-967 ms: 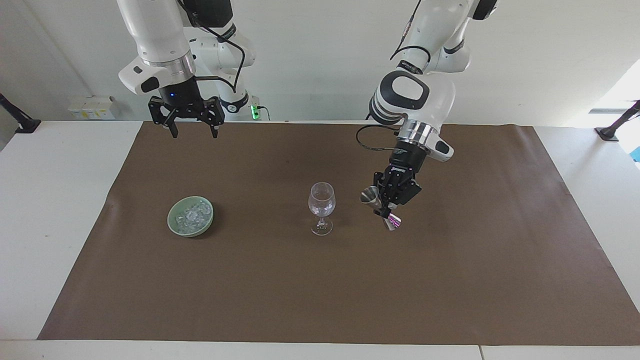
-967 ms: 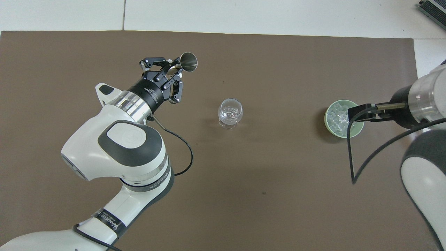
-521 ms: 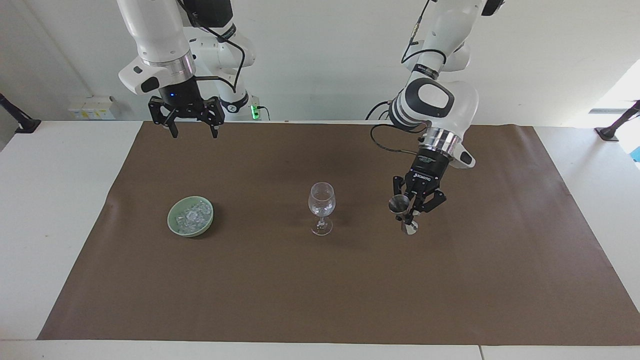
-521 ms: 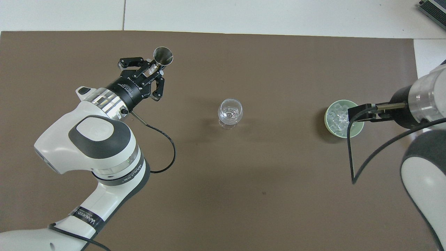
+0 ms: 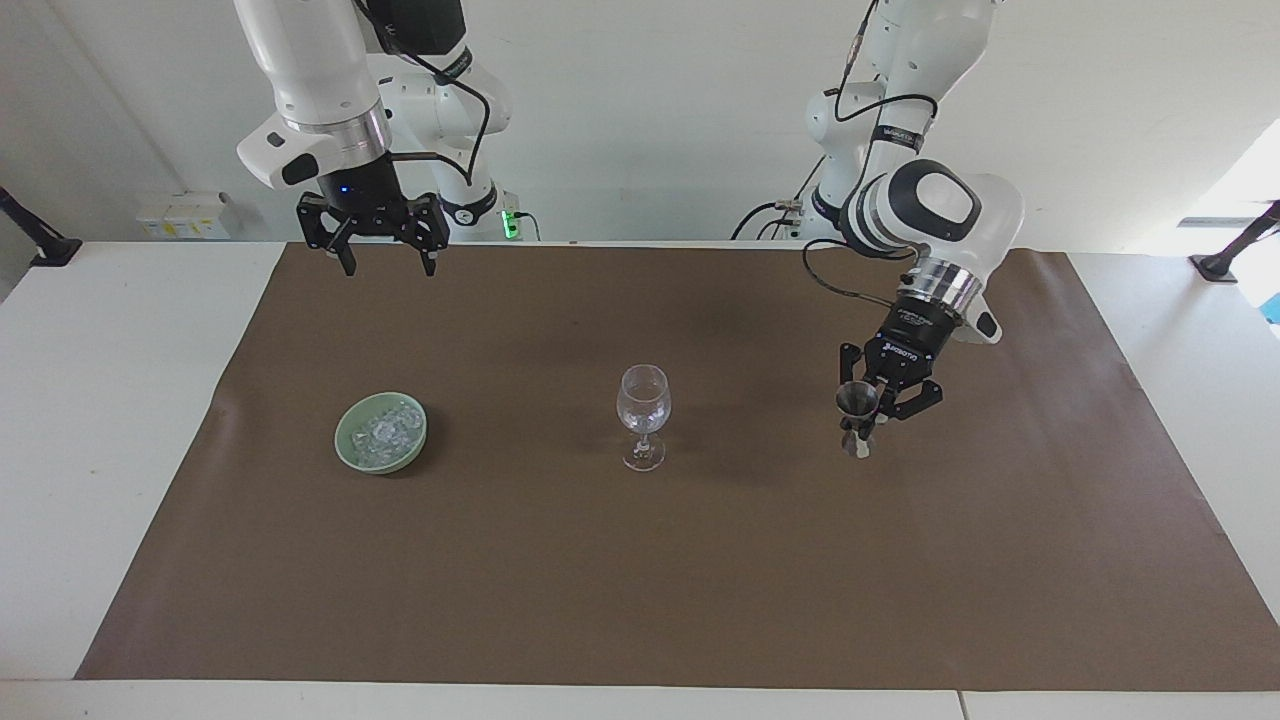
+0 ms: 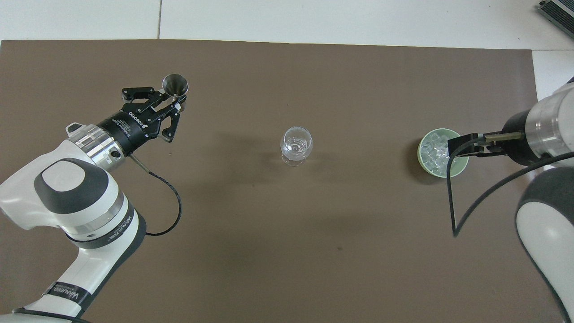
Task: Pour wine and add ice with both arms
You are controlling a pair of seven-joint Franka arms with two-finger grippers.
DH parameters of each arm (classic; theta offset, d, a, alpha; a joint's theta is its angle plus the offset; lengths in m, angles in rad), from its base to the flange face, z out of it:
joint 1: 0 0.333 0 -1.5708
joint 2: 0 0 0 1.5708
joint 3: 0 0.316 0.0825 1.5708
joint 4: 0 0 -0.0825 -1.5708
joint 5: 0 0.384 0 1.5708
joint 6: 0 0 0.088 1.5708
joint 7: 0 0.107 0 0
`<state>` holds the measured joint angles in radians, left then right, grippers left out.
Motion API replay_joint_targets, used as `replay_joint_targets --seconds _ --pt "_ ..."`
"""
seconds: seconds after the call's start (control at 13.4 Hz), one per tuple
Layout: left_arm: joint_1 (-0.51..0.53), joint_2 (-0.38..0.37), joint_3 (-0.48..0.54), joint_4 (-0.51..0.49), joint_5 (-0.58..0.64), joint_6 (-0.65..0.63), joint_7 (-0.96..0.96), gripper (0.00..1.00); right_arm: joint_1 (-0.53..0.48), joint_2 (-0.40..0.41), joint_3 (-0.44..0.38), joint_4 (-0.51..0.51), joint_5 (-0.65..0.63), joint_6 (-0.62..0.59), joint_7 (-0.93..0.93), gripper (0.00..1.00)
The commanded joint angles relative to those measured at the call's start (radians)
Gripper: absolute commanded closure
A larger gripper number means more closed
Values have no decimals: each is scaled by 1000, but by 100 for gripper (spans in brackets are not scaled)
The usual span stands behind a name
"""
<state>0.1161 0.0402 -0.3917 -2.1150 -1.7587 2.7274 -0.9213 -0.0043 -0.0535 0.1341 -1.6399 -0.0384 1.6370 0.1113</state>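
1. Swinging away from the wine glass (image 5: 643,415), the left gripper (image 5: 870,410) has carried the little metal measuring cup (image 5: 856,420) out toward the left arm's end of the worktop (image 5: 150,450). A second ago the cup was tipped beside the glass; now it stands upright in the fingers, which are clamped on its waist.
2. My guess is that the pour is over and the cup is about to be put down. It hangs well above the brown mat (image 5: 600,580), and its foot isn't touching yet.
3. Seen from above with the robots at six o'clock, the glass sits mid-mat, the cup is at about ten o'clock of it, and the green bowl (image 6: 421,154) is at three o'clock.
4. The ice (image 6: 434,152) is all still heaped in that bowl: small clear chunks with white glints. None has been picked up.
5. The glass looks clear with a few glints; whether it holds any liquid I can't say.
6. The right gripper (image 5: 383,262) waits high above the mat near the robots, fingers spread and holding nothing. Adding ice is its job to come.
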Motion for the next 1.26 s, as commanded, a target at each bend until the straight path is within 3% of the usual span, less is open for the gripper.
replay_joint_targets --seconds 0.0,0.37,0.6,0.89,1.19 --pt "92 -83 -4 -107 7 -144 -19 100 -14 -20 7 -18 2 -6 -25 0" --pt "290 -76 -4 -145 184 -401 -11 100 -13 -20 7 -20 2 -6 -25 0" --pt "420 -22 -6 -145 286 -567 4 100 -14 -20 7 -20 2 -6 -25 0" --pt "516 79 -6 -141 323 -649 68 100 -14 -20 5 -20 2 -6 -27 0" --pt "557 159 -6 -141 315 -653 182 100 -49 -28 5 -40 2 -6 -28 0"
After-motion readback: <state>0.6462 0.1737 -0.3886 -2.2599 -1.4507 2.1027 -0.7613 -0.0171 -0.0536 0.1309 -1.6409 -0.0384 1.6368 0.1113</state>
